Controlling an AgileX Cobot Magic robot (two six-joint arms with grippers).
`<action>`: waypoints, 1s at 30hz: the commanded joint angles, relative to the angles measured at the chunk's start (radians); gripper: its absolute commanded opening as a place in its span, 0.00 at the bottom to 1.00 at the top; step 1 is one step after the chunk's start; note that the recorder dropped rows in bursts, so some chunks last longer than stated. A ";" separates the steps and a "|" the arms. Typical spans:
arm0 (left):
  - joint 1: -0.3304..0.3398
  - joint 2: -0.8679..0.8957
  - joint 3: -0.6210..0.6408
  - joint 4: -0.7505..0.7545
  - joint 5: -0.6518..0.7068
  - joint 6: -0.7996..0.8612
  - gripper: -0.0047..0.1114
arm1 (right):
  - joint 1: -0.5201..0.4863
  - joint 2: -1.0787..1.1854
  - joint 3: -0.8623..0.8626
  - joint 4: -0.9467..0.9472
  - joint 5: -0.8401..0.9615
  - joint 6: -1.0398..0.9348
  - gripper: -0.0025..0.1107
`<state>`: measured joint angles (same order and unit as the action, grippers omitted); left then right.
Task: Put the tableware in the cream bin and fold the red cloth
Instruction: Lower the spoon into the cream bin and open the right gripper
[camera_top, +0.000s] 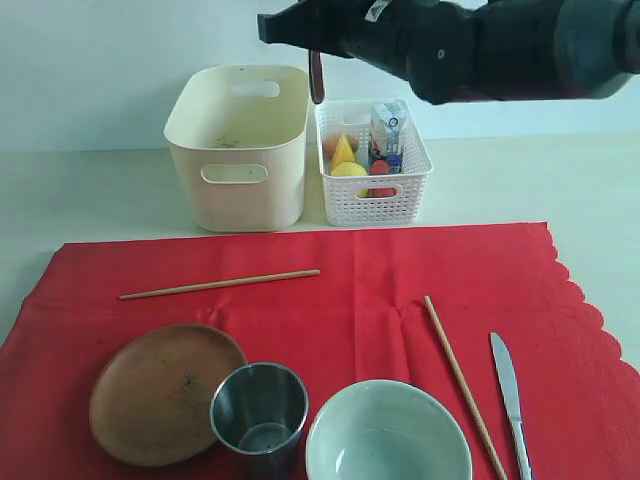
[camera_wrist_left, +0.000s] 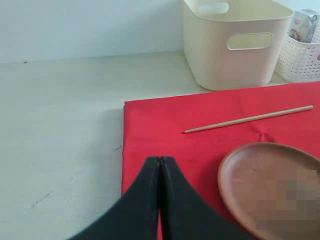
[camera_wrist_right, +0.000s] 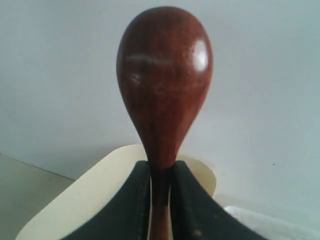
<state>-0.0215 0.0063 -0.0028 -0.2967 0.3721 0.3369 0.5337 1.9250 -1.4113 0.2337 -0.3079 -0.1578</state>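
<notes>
Right jaws pinch spoon (camera_wrist_right: 164, 90), seemingly over bin (camera_top: 240, 205) rim.

All three views face the cream bin (camera_top: 237, 150)

Light is bright, soft and even across all three views, leaving only faint shadows on the red cloth (camera_top: 400, 270) beside the steel cup (camera_top: 260, 415) and the wooden plate (camera_top: 160, 395), while the pale desk (camera_top: 90, 190) and wall (camera_top: 100, 60) look slightly washed out. In the right wrist view the dark wooden spoon (camera_wrist_right: 162, 85) carries a white glare spot on its bowl, and the cream bin (camera_wrist_right: 75, 205) behind it is out of focus. In the left wrist view the black fingers (camera_wrist_left: 142, 207) are soft at close range, and a blocky pixelated patch covers part of the plate's surface.
</notes>
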 joint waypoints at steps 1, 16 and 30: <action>0.003 -0.006 0.003 -0.002 -0.004 -0.002 0.04 | 0.001 0.048 -0.003 -0.280 -0.116 0.179 0.02; 0.003 -0.006 0.003 -0.002 -0.004 -0.002 0.04 | 0.001 0.270 -0.169 -0.505 -0.235 0.336 0.02; 0.003 -0.006 0.003 -0.002 -0.004 -0.002 0.04 | 0.001 0.372 -0.260 -0.505 -0.035 0.297 0.02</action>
<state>-0.0215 0.0063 -0.0028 -0.2967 0.3721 0.3369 0.5337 2.2917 -1.6612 -0.2639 -0.3759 0.1665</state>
